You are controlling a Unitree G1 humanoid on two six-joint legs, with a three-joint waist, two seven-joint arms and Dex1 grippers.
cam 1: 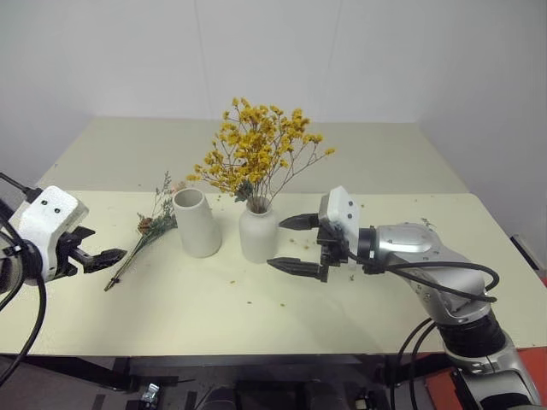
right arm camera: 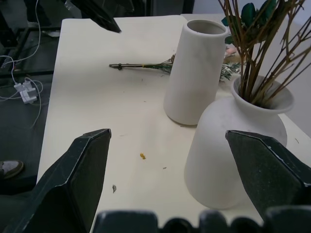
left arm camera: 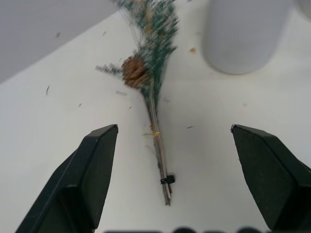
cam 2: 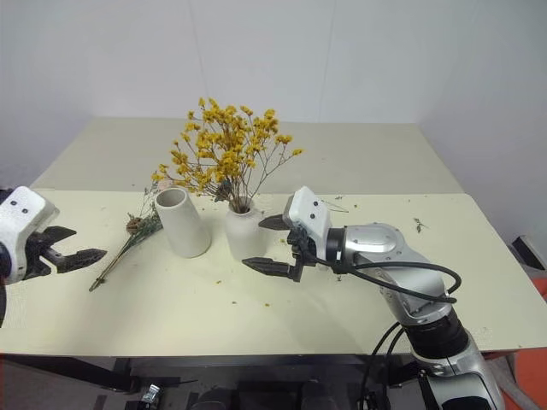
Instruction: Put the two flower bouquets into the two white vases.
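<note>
The yellow-orange bouquet (cam 1: pixel 256 158) stands upright in the narrow-necked white vase (cam 1: pixel 258 232) near the table's middle. Just left of it is the wide-mouthed white cylinder vase (cam 1: pixel 197 224), with nothing in it. The grey-green sprig bouquet (cam 1: pixel 147 229) lies flat on the table left of the cylinder, stems toward the front. My left gripper (left arm camera: pixel 172 127) hangs open over the stem ends (left arm camera: pixel 163 170), without touching them. My right gripper (cam 1: pixel 275 243) is open just right of the narrow-necked vase, pointing at it, with nothing in it.
The cream table (cam 1: pixel 402 171) runs back to a white wall. Small flower crumbs (cam 1: pixel 248 299) are scattered on it. The table's left edge lies close under my left gripper, and cables (right arm camera: pixel 22 90) lie on the floor beyond the front edge.
</note>
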